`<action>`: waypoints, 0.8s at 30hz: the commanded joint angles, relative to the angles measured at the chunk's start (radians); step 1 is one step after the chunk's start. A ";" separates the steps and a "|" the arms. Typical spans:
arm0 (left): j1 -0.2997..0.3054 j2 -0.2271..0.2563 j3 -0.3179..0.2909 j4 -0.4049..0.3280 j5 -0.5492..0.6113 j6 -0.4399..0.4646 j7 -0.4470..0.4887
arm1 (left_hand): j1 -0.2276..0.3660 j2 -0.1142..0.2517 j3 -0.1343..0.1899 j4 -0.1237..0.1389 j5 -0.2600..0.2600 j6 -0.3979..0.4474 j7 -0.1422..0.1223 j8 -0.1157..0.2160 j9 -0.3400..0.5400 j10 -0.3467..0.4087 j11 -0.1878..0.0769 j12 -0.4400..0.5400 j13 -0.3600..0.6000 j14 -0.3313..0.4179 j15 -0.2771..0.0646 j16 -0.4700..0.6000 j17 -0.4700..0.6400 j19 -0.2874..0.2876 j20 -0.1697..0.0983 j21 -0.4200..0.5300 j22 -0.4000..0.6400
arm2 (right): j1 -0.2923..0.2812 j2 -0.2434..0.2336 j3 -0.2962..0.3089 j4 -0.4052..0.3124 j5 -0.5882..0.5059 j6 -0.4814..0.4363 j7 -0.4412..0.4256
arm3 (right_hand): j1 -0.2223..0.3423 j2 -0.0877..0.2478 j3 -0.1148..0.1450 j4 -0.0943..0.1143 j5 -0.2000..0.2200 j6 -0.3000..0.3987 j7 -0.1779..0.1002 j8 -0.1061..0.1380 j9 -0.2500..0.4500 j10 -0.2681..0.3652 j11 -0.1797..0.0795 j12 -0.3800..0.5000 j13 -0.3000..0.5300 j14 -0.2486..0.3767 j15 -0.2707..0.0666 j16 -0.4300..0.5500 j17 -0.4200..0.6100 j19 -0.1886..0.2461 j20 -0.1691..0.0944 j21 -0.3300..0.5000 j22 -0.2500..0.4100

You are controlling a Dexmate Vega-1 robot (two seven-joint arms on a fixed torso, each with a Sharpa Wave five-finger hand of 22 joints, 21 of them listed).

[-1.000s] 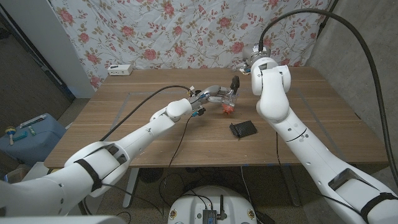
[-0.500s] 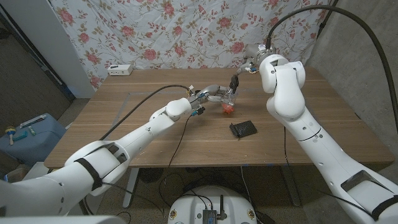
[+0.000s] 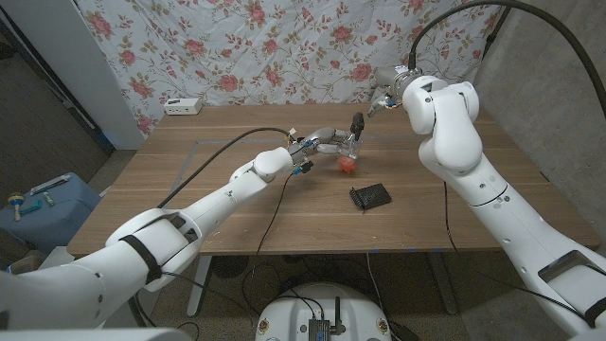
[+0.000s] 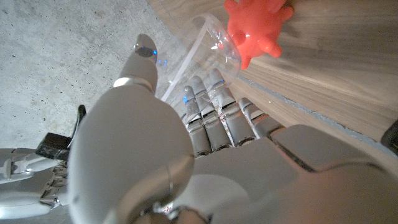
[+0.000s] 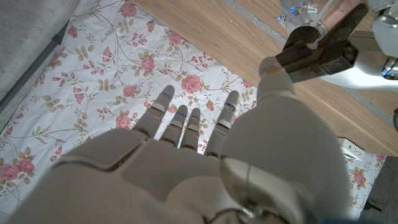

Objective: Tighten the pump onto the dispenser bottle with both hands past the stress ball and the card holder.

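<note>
Your right hand (image 5: 186, 155) has swung back off the pump (image 3: 358, 124); its fingers are spread, holding nothing. Your left hand (image 3: 331, 141) grips the bottle (image 3: 352, 145) mid-counter (image 3: 189, 208), ball (image 3: 347, 165) beside it, holder (image 3: 370, 196) nearer you. The left wrist view shows the bottle's clear wall against your fingers (image 4: 214, 112).

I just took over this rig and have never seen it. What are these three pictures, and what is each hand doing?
You are driving a two-armed robot with five-finger hands at a wooden table. The wide picture looks down from its head; the other two come from cameras on each wrist. The left hand grips a clear dispenser bottle with a black pump on top. Beside it lie a red spiky stress ball and a black card holder. The right hand hangs in the air beyond the pump, fingers spread, holding nothing.
</note>
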 commanded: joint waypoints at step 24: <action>0.005 0.007 0.008 -0.033 0.003 0.033 -0.003 | -0.053 0.092 0.099 0.095 0.007 0.065 -0.007 0.007 0.003 0.010 0.004 0.007 0.002 0.005 -0.049 0.002 0.001 0.000 -0.058 -0.001 0.003 | 0.062 -0.196 -0.017 -0.033 0.359 0.019 -0.044 | 0.114 -0.026 0.026 0.013 0.059 -0.058 -0.004 -0.031 0.007 -0.149 -0.021 0.004 0.002 -0.142 0.049 -0.002 0.007 -0.103 0.016 -0.002 0.002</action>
